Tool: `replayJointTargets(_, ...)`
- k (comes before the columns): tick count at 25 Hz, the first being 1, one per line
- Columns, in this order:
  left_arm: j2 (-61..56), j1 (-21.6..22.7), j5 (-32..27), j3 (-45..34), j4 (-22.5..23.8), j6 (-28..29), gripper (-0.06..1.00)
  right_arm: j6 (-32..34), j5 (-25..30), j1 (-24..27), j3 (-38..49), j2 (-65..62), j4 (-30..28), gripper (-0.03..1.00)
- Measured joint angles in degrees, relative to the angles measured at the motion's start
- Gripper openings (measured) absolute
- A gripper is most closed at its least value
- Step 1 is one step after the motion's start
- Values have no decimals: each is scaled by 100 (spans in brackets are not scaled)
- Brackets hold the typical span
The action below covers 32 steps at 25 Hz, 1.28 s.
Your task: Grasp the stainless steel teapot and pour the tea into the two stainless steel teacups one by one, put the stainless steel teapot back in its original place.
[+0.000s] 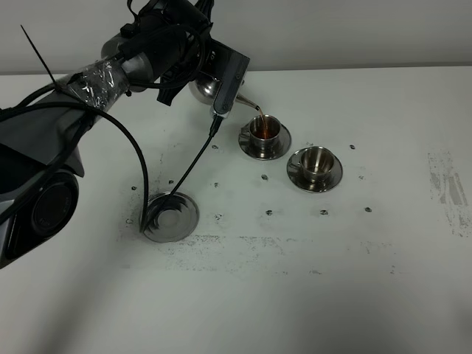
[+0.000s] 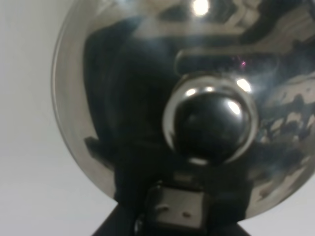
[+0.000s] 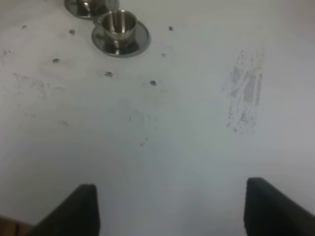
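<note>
The left gripper (image 1: 193,72) clamps the one stainless steel teapot (image 1: 205,90), tilted, streaming tea (image 1: 259,115) into one of two steel teacups (image 1: 264,127). The other teacup (image 1: 317,161) is empty. One coaster (image 1: 171,215) sits well apart; the right gripper (image 3: 172,206) gapes open.

teapot (image 1: 200,90) largely behind arm (image 1: 147,55), one saucer (image 3: 91,9) cropped

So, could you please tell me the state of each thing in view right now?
Teapot, lifted, tilted, pouring.
Cup under spout, upright, partly filled.
Tea, streaming into that cup.
Other cup, upright, empty.
Coaster, bare.
Left gripper, shut on teapot.
Right gripper, open, holding nothing.
</note>
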State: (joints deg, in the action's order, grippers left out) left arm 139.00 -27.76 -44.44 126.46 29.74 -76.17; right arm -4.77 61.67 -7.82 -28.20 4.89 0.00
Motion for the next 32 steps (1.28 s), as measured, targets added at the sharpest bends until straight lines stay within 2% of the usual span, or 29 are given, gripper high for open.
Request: replayJointTargets(32,0,-11,127,0,130,-286,17,0,0,0,0,0,0,59)
